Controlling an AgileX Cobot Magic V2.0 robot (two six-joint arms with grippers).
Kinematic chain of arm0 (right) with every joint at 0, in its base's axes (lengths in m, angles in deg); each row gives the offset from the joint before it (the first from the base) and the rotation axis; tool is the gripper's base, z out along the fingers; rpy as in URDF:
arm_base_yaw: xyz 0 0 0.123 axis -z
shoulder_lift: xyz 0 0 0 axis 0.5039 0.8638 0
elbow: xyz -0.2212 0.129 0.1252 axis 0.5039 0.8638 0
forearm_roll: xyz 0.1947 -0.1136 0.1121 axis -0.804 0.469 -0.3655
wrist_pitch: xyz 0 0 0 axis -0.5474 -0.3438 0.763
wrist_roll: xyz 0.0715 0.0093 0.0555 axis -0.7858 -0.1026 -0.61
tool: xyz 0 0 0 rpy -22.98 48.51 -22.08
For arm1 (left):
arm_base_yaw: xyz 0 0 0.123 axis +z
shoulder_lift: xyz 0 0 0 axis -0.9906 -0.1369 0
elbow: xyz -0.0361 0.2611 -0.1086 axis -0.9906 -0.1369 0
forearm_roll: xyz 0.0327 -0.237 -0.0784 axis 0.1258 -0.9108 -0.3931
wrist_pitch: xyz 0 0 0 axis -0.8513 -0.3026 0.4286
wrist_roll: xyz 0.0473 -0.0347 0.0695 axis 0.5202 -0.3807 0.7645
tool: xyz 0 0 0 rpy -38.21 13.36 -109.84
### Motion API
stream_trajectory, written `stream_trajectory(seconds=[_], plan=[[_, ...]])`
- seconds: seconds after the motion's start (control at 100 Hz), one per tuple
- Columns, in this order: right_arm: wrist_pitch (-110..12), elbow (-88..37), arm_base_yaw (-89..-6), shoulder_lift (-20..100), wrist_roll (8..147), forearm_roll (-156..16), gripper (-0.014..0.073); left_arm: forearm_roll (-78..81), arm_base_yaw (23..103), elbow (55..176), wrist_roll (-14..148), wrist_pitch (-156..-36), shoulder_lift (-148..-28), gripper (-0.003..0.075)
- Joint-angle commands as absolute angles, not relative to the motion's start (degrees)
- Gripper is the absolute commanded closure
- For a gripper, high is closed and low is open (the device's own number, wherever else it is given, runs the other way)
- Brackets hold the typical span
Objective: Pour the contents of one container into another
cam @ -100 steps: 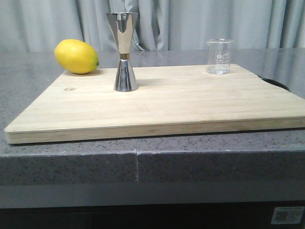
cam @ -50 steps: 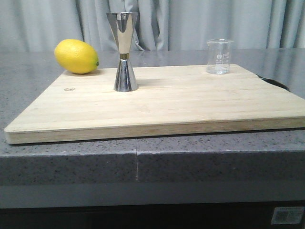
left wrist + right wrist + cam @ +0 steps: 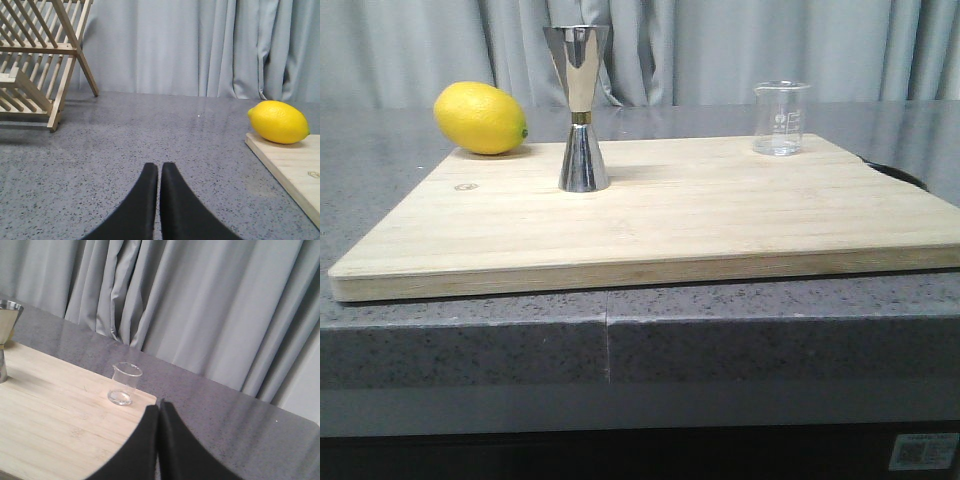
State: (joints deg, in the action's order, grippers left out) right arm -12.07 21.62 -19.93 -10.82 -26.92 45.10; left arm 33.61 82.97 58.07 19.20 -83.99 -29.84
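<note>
A cutting board [image 3: 650,215] lies on the tabletop [image 3: 470,325]. On the board, the jigger [image 3: 582,108] stands upright left of centre, and the beaker [image 3: 780,118] stands upright near the far right corner — the two well apart. A lemon [image 3: 480,118] rests at the board's far left corner, left of and behind the jigger. Farther left on the tabletop, well apart from the board, stands a rack [image 3: 37,60] — seen only by the left wrist camera.
</note>
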Motion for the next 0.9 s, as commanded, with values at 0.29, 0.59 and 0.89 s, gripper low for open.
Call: stream_trajectory(seconds=[0.29,0.59,0.89], plan=[[-13.41,20.11,-20.54,-10.4,-27.01,43.87,0.0638,33.63,82.71,56.48,18.59,-79.33,-28.62,0.0739],[-13.3,20.11,-21.69,-10.4,-27.01,43.87,0.0637,33.63,82.71,56.48,18.59,-79.33,-28.62,0.0739],[-15.76,20.11,-21.69,-10.4,-27.01,43.43,0.0638,33.63,82.71,56.48,18.59,-79.33,-28.62,0.0739]])
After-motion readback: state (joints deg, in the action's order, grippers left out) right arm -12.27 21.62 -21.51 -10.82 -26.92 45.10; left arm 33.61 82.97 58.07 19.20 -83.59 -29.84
